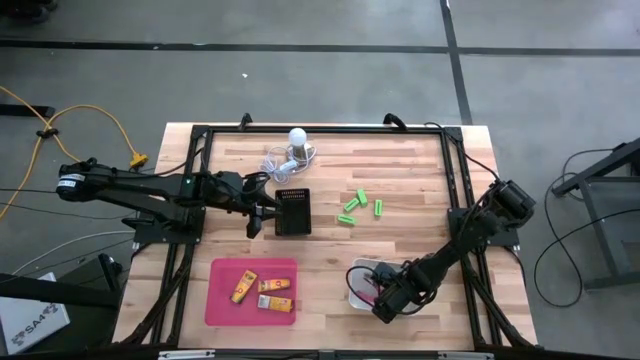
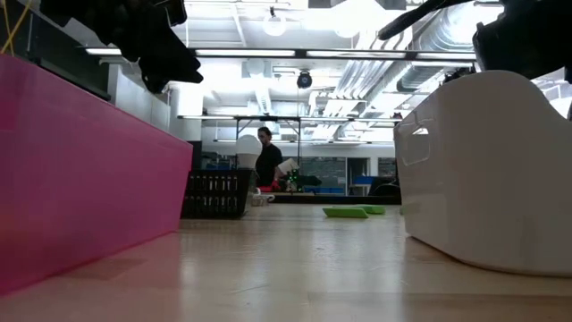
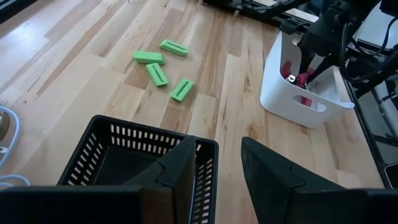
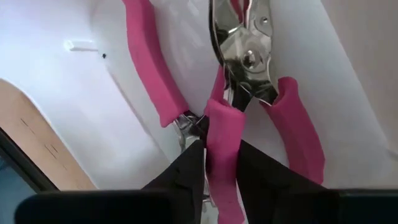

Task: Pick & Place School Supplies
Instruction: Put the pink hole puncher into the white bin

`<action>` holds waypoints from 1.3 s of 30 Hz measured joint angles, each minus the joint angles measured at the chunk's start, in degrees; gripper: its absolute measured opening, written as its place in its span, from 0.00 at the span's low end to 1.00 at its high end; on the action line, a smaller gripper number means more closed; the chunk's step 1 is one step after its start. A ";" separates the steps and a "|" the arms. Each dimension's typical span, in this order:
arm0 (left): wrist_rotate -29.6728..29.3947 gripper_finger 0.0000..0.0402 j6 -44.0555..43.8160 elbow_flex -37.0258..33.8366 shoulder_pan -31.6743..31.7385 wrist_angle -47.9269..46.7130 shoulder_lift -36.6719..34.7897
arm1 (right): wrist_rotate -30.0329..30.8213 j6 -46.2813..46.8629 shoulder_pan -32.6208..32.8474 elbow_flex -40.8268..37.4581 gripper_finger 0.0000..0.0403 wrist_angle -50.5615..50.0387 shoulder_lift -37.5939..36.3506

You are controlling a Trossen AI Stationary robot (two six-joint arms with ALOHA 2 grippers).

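Pink-handled tools in white bin, right jaws around one handle; left jaws apart over black basket.

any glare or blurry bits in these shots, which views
Low view: ceiling lights blow out white, and the pink tray wall and white bin loom large up close. Right wrist view: bright glint on the metal pliers head. High view: evenly lit, soft shadows.
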 joint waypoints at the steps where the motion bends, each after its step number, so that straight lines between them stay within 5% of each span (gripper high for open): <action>1: 0.00 0.32 0.00 0.00 0.00 0.00 0.00 | 0.09 -0.51 0.00 0.00 0.19 0.03 0.00; 39: 1.81 0.32 0.04 0.00 0.00 -0.07 0.02 | -6.34 -12.26 -4.48 0.00 0.19 -0.04 -2.86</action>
